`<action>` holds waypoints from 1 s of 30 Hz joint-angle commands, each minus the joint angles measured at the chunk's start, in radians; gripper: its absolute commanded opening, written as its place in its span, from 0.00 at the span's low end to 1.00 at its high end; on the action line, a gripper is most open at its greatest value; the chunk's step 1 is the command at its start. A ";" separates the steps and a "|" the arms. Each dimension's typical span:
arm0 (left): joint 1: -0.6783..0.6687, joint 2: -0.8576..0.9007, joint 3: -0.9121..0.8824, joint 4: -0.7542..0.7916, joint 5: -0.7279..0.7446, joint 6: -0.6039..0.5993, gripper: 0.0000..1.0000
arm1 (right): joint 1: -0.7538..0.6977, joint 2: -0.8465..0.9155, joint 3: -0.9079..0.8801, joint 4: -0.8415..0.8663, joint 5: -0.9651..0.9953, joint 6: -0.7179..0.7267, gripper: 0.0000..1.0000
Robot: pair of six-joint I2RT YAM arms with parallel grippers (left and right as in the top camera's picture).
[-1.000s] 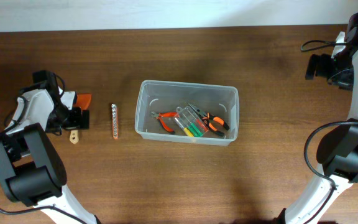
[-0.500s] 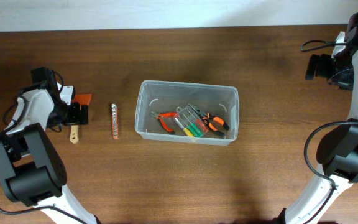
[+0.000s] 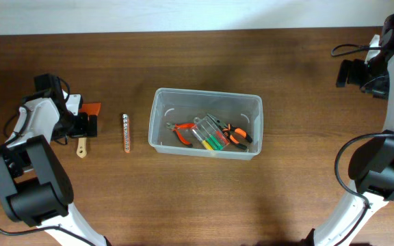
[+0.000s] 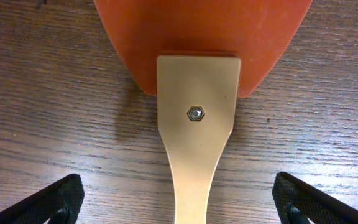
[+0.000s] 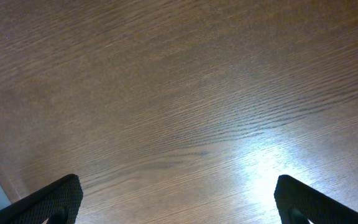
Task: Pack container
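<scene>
The clear rectangular container (image 3: pixel 161 102) sits mid-counter (image 3: pixel 286 198), open top facing up, its long axis running left to right. Inside lie orange-handled pliers (image 3: pixel 237 134) and a small case of screwdrivers (image 3: pixel 209 134). Well to its left, the left hand (image 4: pixel 179 190), fingers wide apart, straddles the tan handle of an orange-bladed scraper (image 4: pixel 197 93) without touching it. The right hand (image 5: pixel 179 196), also spread open and holding nothing, hovers over the wood near the far right edge.
</scene>
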 commanded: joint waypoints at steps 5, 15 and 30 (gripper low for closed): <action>-0.003 0.035 0.013 0.006 -0.002 0.017 0.99 | 0.002 0.000 -0.005 0.000 0.006 0.009 0.99; -0.003 0.050 0.013 0.015 0.039 0.029 0.99 | 0.002 0.000 -0.005 0.000 0.006 0.009 0.99; -0.003 0.050 0.013 0.014 0.039 0.042 0.89 | 0.002 0.000 -0.005 0.000 0.006 0.009 0.99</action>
